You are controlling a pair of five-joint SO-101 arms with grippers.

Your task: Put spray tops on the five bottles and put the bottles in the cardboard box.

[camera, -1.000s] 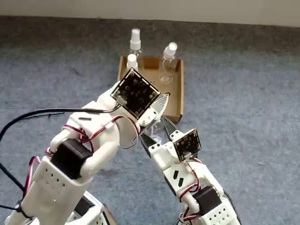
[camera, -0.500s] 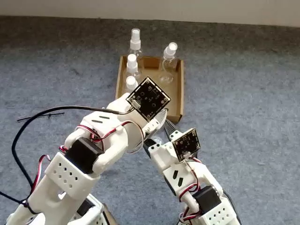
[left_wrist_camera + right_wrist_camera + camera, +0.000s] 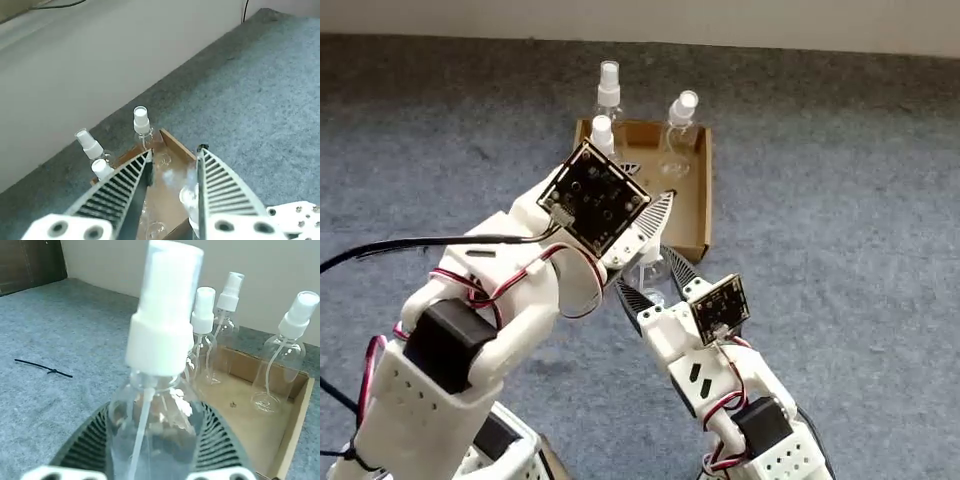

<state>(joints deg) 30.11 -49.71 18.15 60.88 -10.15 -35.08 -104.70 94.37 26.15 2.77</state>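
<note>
Clear thin-walled plastic bottle, white spray top fitted: the right gripper is clamping its belly, just short of the cardboard box toward the far edge of the table. The left gripper is hovering above, jaws spread, holding nothing. Probably light, slick and squashy; a grip low on the body is looking safest, not the cap.

No text, labels, brands, numbers or signs can be read in any view. The nearest bottle is clear with no legible print, and so are the other bottles at the far end of the cardboard box, whose walls are plain brown. Marks on the camera board are too small to tell.
</note>
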